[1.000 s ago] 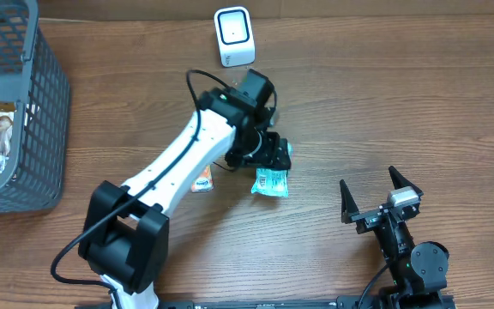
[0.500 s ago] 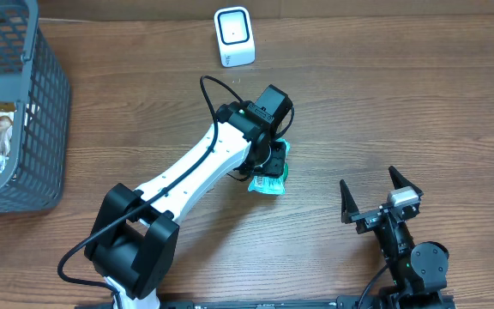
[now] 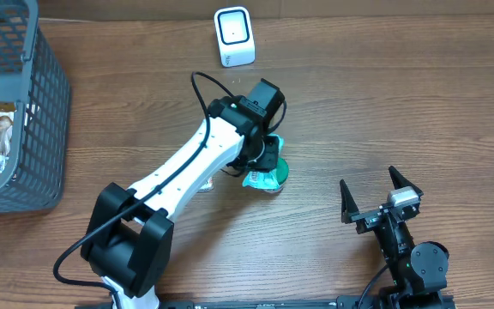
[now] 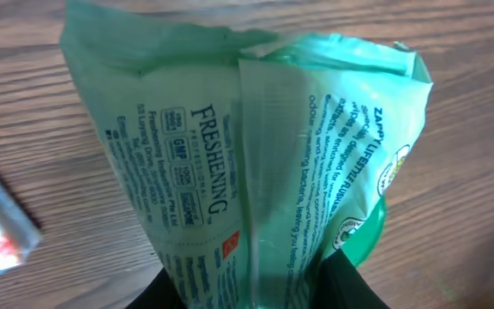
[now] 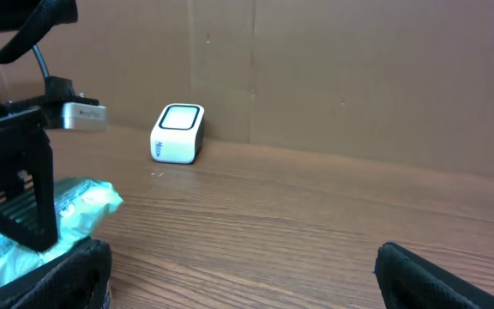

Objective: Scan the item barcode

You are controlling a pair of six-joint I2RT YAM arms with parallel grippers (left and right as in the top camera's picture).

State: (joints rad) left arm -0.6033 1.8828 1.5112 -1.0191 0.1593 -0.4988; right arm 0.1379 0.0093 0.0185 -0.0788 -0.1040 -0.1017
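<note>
The item is a green wet-wipes packet (image 3: 270, 177) held above the wooden table right of centre. In the left wrist view the packet (image 4: 247, 146) fills the frame, its printed back seam facing the camera. My left gripper (image 3: 262, 160) reaches down onto it, and both black fingertips (image 4: 168, 290) press against the packet's sides, pinching it. No barcode is clearly visible. The white scanner (image 3: 233, 36) stands at the far edge, also seen in the right wrist view (image 5: 178, 133). My right gripper (image 3: 376, 191) rests open near the front right, holding nothing.
A grey mesh basket (image 3: 48, 129) with several packaged snacks sits at the far left. A small orange-and-white sachet (image 3: 204, 182) lies just left of the green packet. A cardboard wall (image 5: 358, 77) backs the table behind the scanner.
My left gripper came down over the green packet and its jaws narrowed onto it. The packet has shifted slightly and bunched up. The right arm has not moved.
</note>
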